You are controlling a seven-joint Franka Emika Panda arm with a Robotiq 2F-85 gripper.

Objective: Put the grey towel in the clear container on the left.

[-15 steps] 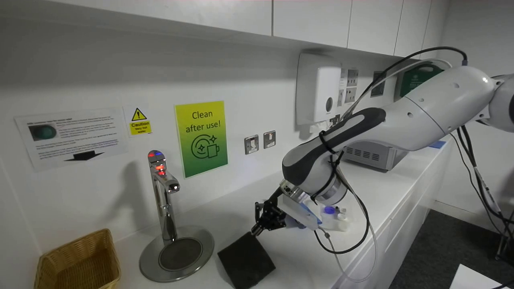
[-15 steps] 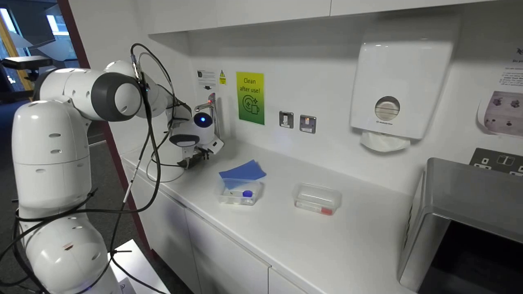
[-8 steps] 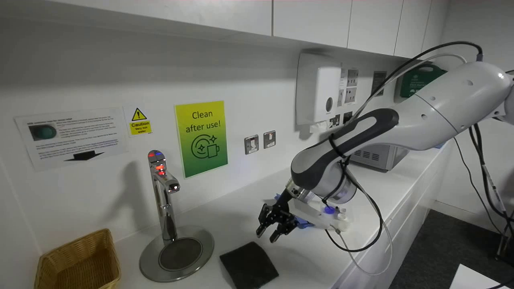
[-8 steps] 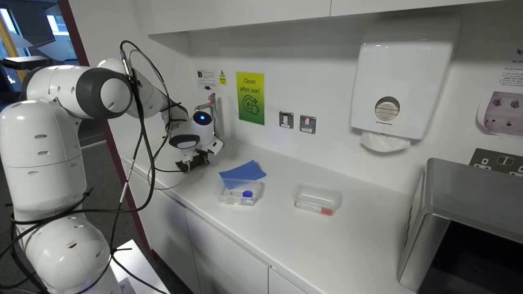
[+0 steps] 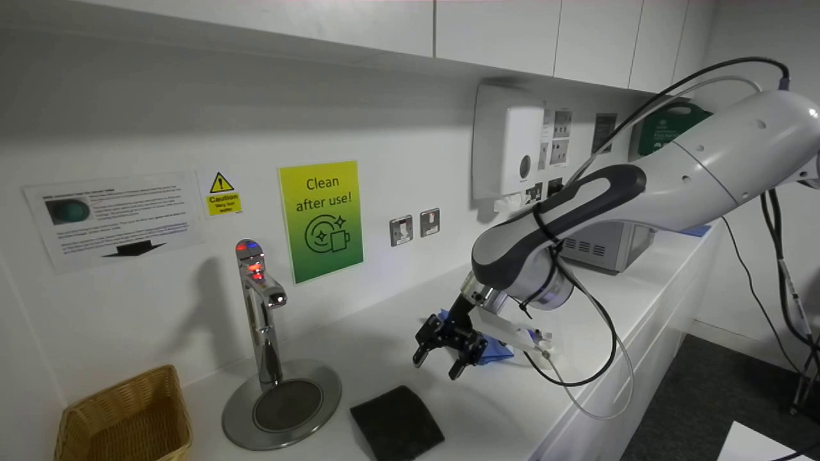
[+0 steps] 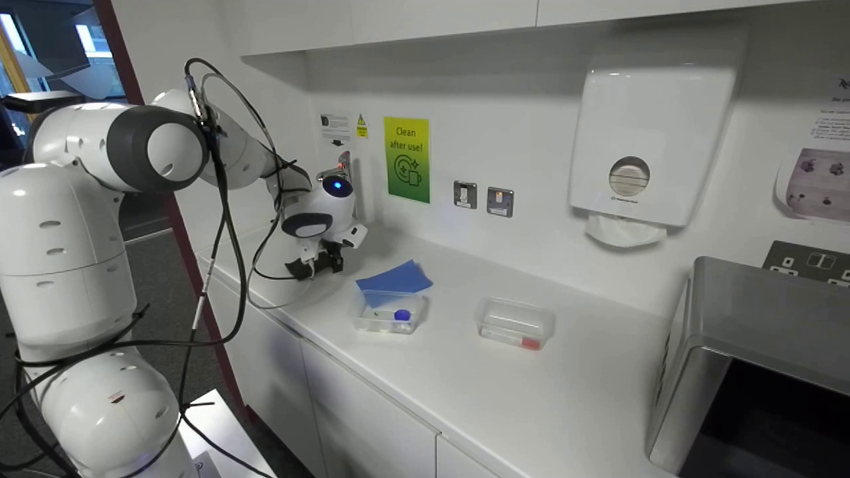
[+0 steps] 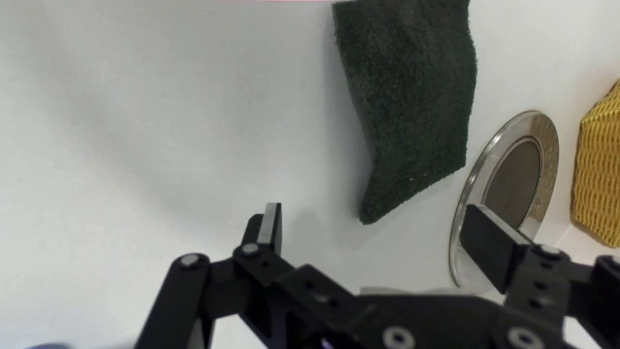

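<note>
1. Surveyed counter in an exterior view; found basket at far left.
2. To its right, noted tap, standing upright on round drain plate.
3. Recorded yellow-green poster, higher up and right of tap.
4. Located towel lying on counter, just beside drain plate but apart from it; outside left container.
5. Found gripper suspended over counter, above and slightly right of towel, touching neither; jaws standing wide apart. Confirmed same spread in wrist view.
6. Saw part of blue cloth behind gripper.
7. In an exterior view, checked left container: clear, blue item inside, set against blue cloth. Could not tell whether cloth enters it.
8. Further right, inspected right container: clear, red piece showing at near right corner.
9. Noted dispenser beyond, then grey appliance at far right.
</note>
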